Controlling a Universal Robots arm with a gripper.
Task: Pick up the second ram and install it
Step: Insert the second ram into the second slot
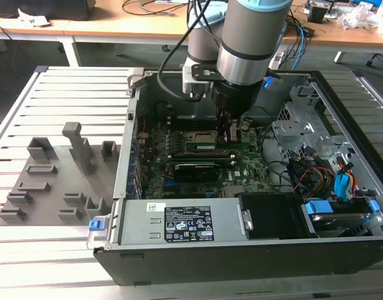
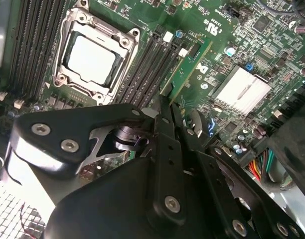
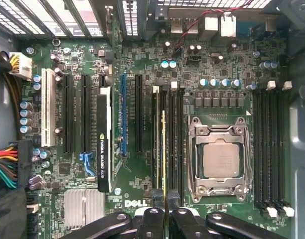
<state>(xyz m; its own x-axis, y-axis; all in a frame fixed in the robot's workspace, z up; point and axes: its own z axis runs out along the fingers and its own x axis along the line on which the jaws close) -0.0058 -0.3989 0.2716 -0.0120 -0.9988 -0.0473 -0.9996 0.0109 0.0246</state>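
The second ram (image 3: 163, 149) is a thin green stick standing on edge, and my gripper (image 3: 164, 206) is shut on its near end. It lines up with the black memory slots (image 3: 173, 139) beside the metal-framed CPU socket (image 3: 221, 159). I cannot tell whether it sits in a slot. In the second wrist view the ram (image 2: 185, 67) runs out from the gripper (image 2: 165, 107) along the slots next to the socket (image 2: 92, 57). In the exterior view the gripper (image 1: 229, 140) is down inside the open computer case, with the ram (image 1: 204, 147) just below the socket (image 1: 201, 134).
A black graphics card (image 3: 105, 139) stands in a slot on the ram's other side from the socket. Cable bundles (image 1: 316, 172) and a drive cage (image 1: 304, 119) fill the case's right in the exterior view. A grey holder tray (image 1: 54, 181) lies on the slatted table to the case's left.
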